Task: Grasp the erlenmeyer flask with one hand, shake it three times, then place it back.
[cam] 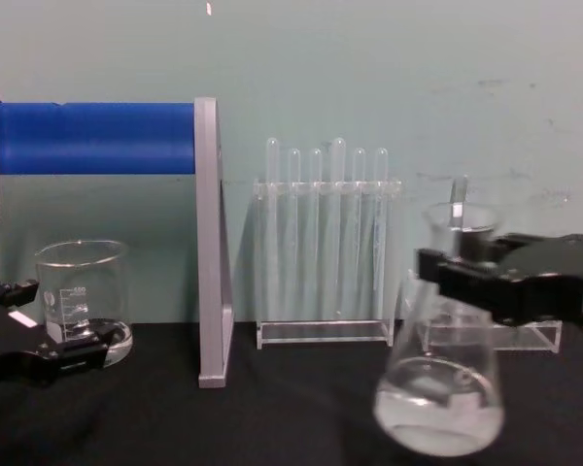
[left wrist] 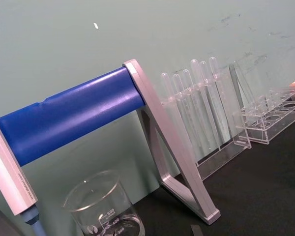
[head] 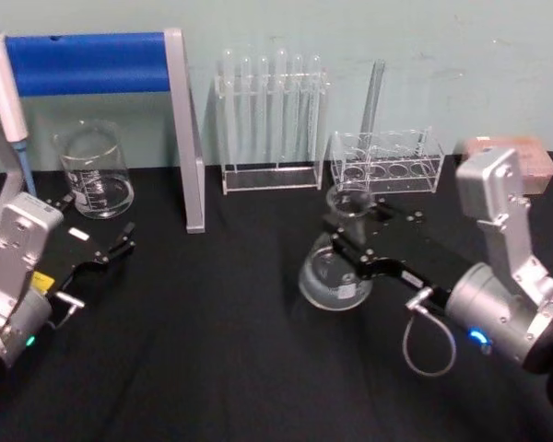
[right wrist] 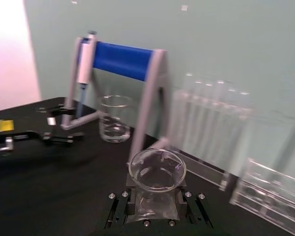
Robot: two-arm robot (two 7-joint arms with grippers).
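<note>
The right claw (head: 355, 228) is pinching the flask (head: 336, 276) by its neck, one black finger on either side just under the flared rim. In the right wrist view the claw (right wrist: 155, 199) sits directly below the round mouth of the flask (right wrist: 157, 172), with the glass held between the two finger blocks. From the chest view the claw (cam: 466, 277) comes in from the right and the flask (cam: 437, 408) hangs below it with its wide body leaning a little. A little clear liquid lies in the bottom. Whether the base touches the black table (head: 212, 368) I cannot tell.

Just behind the claw stands a low clear rack (head: 387, 161) with a glass rod (head: 373, 97) upright in it. Beyond the claw and to its left is the tube rack (head: 269, 124), filled with test tubes. Farther left is the stand (head: 180, 129) with its blue bar, and a pipette (head: 5, 92) hangs at the bar's far end. The beaker (head: 94, 175) sits well to the claw's left, past the stand. A brown box (head: 505, 152) lies behind the claw to its right.

The left claw (head: 111, 250) is low over the table near the beaker, well apart from the flask, with its fingers spread and nothing in them.
</note>
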